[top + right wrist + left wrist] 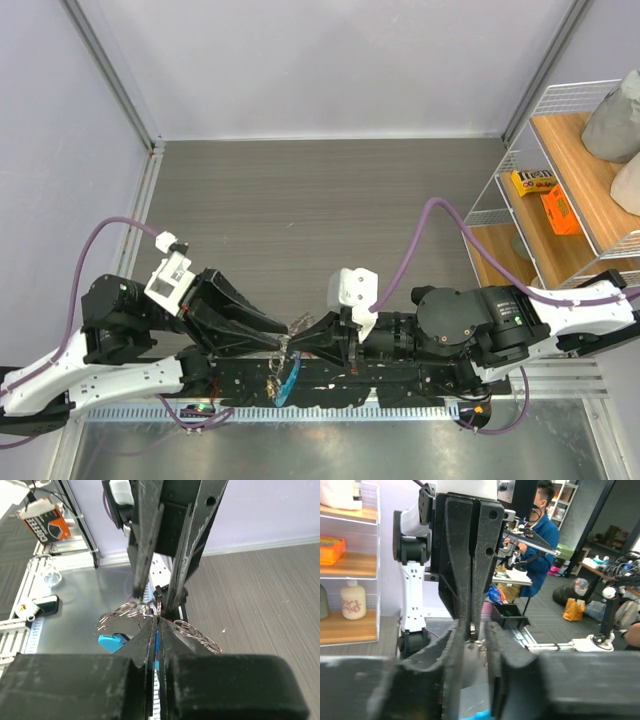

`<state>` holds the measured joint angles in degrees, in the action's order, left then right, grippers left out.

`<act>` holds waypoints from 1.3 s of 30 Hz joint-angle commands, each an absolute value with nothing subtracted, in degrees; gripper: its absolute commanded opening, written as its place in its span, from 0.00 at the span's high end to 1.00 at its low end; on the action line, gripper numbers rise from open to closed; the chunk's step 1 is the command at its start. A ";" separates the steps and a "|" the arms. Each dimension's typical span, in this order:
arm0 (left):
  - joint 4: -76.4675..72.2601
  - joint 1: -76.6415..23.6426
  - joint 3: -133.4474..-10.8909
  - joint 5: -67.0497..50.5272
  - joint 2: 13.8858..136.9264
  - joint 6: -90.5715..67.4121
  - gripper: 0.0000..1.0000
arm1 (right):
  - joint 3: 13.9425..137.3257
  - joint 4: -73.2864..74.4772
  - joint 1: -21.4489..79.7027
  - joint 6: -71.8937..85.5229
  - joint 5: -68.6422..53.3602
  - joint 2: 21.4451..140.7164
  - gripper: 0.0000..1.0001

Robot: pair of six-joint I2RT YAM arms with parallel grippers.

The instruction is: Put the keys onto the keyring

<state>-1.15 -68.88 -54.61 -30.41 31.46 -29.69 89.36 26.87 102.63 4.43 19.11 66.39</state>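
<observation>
The two grippers meet tip to tip above the table's near edge. My right gripper (pixel 301 338) (pixel 158 622) is shut on a thin silver loop of the keyring (pixel 196 632), whose linked rings spread to both sides of its fingers. The ring's light-blue band (pixel 289 379) (pixel 112 642) hangs below. A flat brass-coloured piece (pixel 118 624) that looks like a key lies against the band. My left gripper (pixel 286 336) (pixel 474 645) faces the right one, its jaws a little apart around the right fingertips (pixel 470 580), with ring wire (pixel 471 630) showing in the gap.
A wire shelf (pixel 520 150) with wooden boards stands at the right, holding a yellow box (pixel 532 181) and an orange box (pixel 560 209). A metal rail (pixel 330 410) runs along the near edge. The grey wood-grain tabletop (pixel 320 220) stretches behind the arms.
</observation>
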 commanded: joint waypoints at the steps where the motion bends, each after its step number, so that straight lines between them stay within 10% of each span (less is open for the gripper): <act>1: 2.09 -68.91 -57.12 -30.41 30.59 -29.88 0.65 | 92.28 30.66 102.57 4.74 18.55 65.83 0.94; 10: 15.46 -68.91 -60.65 -33.39 34.27 -28.48 0.50 | 93.78 38.84 102.57 8.43 16.09 65.83 0.94; 39: 24.52 -68.91 -61.00 -35.33 37.62 -26.72 0.65 | 100.89 49.13 100.20 17.58 14.06 72.51 0.94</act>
<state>25.23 -68.93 -60.05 -33.89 38.22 -26.74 96.90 51.22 100.40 16.84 13.78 71.85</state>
